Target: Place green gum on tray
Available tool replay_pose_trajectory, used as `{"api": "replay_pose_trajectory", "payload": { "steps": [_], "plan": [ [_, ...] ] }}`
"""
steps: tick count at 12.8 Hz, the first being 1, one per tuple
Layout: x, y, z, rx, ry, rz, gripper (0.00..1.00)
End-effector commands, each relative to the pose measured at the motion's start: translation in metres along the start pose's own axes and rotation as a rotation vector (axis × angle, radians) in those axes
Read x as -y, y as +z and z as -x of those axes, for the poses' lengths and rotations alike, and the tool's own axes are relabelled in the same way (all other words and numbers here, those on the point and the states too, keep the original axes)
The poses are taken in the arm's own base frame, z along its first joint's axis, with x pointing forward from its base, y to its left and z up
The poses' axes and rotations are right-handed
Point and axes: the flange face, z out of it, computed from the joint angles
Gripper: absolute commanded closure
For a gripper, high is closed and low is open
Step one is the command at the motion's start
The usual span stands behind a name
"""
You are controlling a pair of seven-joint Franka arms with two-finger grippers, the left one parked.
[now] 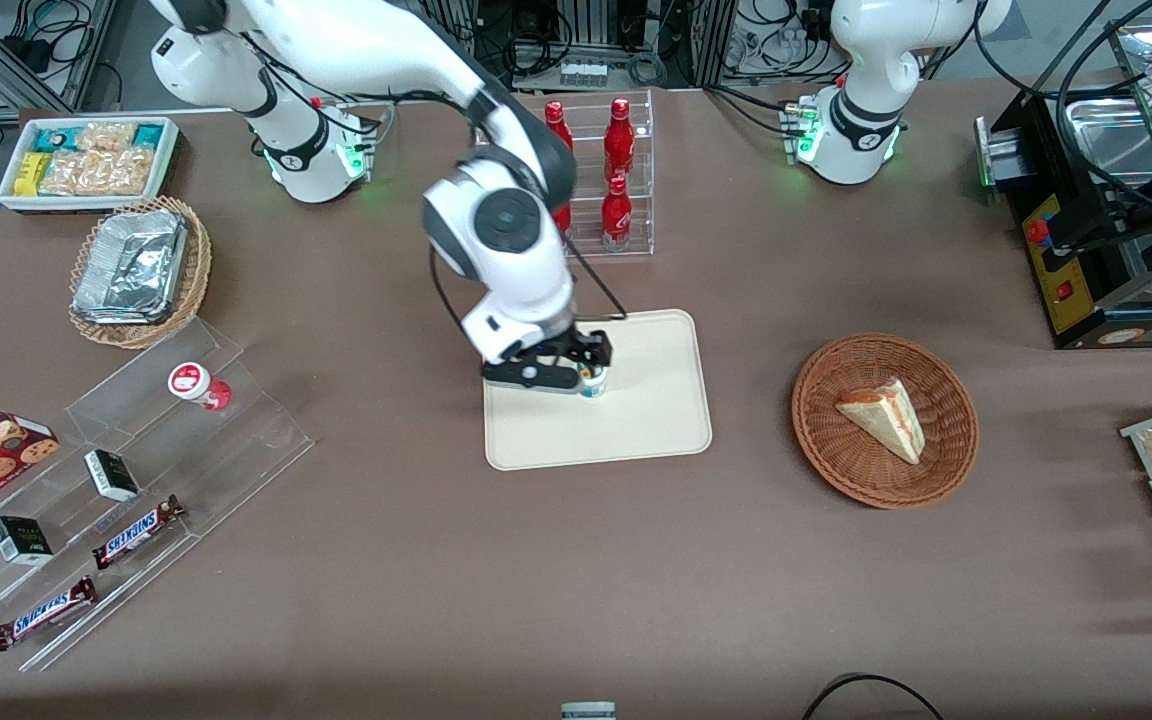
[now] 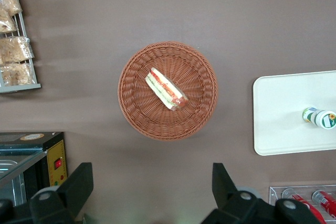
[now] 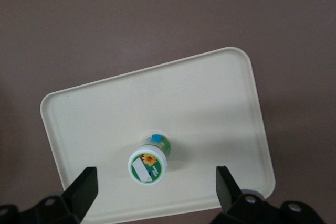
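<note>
One canister, the green gum (image 3: 149,164), stands upright on the tray (image 3: 210,98); the hand (image 3: 155,190) hovers directly above it, fingers spread apart, released. Next, I'd say: lift straight clear.

The green gum (image 3: 149,164), white-lidded with a green ring and an orange flower, is standing on the cream tray (image 3: 210,103). The black-fingered gripper (image 3: 156,188) is hovering spread above it, over brown table (image 3: 105,19).

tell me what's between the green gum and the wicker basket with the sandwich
Only bare tray and brown tablecloth separate the green gum from the basket, as the left wrist view shows; the gripper hovers above the gum.
</note>
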Motion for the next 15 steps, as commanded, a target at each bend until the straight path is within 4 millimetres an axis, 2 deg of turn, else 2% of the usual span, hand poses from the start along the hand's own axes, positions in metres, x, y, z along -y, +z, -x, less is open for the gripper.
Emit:
{"api": "replay_pose_trajectory", "payload": {
  "steps": [1, 4, 7, 9, 13, 14, 15],
  "plan": [
    [-0.066, -0.057, -0.01, 0.051, -0.021, -0.028, 0.0],
    [-0.142, -0.122, -0.034, 0.119, -0.055, 0.014, 0.0],
    [-0.216, -0.171, -0.051, 0.175, -0.102, 0.029, 0.0],
    [-0.267, -0.195, -0.064, 0.199, -0.123, 0.025, 0.0],
    [-0.367, -0.222, -0.093, 0.209, -0.198, 0.007, 0.0],
    [-0.391, -0.226, -0.099, 0.209, -0.229, 0.018, 0.0],
    [-0.403, -0.23, -0.102, 0.2, -0.245, 0.03, 0.0]
  ]
}}
